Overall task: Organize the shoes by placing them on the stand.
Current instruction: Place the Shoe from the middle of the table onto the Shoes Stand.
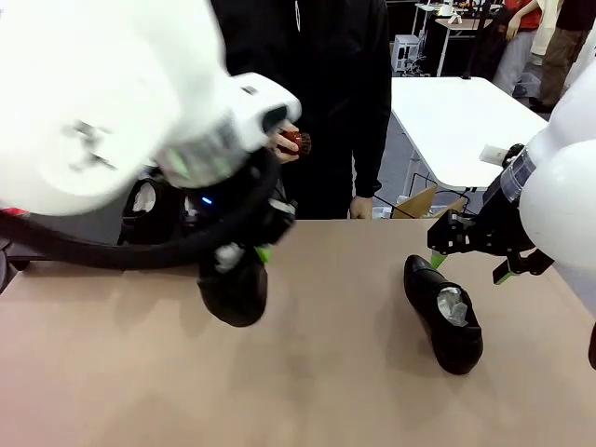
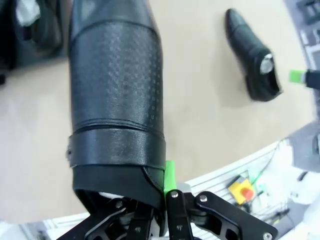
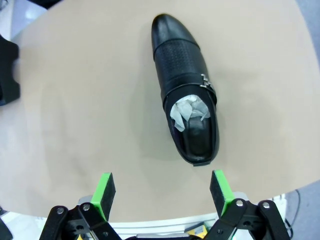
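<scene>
My left gripper (image 1: 245,253) is shut on the heel rim of a glossy black shoe (image 1: 233,291), which hangs toe-down just over the tan table. In the left wrist view that shoe (image 2: 117,90) runs away from me, and one green pad (image 2: 170,175) presses its rim. A second shoe (image 1: 445,315), stuffed with white paper, lies on the table at the right. My right gripper (image 1: 470,253) hovers open behind its heel, and the shoe (image 3: 186,90) lies ahead of the spread fingers. Another shoe (image 1: 140,219) sits at the back left, where my left arm largely hides the stand.
A person in black (image 1: 326,102) stands at the far side holding a small reddish object (image 1: 295,142). A white table (image 1: 456,121) and a cardboard box (image 1: 419,200) lie beyond the right rear edge. Bare tan tabletop (image 1: 335,372) spreads between the two shoes.
</scene>
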`<state>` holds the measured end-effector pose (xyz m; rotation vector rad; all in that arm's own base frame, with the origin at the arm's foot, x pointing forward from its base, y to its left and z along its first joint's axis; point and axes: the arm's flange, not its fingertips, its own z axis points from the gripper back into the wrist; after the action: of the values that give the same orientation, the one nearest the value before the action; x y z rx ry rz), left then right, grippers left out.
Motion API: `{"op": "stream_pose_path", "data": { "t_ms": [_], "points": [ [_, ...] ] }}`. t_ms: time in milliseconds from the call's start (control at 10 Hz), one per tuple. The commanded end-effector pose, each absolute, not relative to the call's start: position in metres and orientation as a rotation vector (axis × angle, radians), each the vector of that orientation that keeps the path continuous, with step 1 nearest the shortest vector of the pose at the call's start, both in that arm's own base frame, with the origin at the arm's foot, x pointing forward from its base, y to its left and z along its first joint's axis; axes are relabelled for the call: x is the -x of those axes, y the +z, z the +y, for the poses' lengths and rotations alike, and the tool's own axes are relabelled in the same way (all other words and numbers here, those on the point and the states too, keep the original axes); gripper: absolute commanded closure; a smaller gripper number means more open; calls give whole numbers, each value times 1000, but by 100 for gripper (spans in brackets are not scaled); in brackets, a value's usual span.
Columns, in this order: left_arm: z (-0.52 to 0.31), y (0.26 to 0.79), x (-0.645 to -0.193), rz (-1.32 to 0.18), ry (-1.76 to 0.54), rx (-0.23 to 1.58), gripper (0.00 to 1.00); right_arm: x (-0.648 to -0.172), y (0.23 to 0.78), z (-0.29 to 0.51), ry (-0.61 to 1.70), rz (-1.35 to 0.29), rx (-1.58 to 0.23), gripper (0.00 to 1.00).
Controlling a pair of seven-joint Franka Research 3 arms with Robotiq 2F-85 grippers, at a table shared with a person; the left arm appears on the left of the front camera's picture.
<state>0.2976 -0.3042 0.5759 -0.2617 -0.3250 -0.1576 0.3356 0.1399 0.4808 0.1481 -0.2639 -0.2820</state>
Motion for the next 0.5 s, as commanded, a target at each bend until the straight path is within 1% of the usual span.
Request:
{"op": "stream_pose_path", "data": {
  "t_ms": [0,100,200,300,400],
  "points": [
    [-330,561,-297,-321,-222,203,100,-336,482,139,-265,-264,-151,0],
    [-330,561,-297,-321,-222,203,100,-336,482,139,-265,-264,-151,0],
    [-299,578,-297,-328,-154,255,100,-336,482,139,-265,-264,-151,0],
    [-258,579,-311,-412,-124,84,100,-336,482,139,-265,-264,-151,0],
    [-216,579,-330,-429,-148,32,100,-336,482,139,-265,-264,-151,0]
  ]
}}
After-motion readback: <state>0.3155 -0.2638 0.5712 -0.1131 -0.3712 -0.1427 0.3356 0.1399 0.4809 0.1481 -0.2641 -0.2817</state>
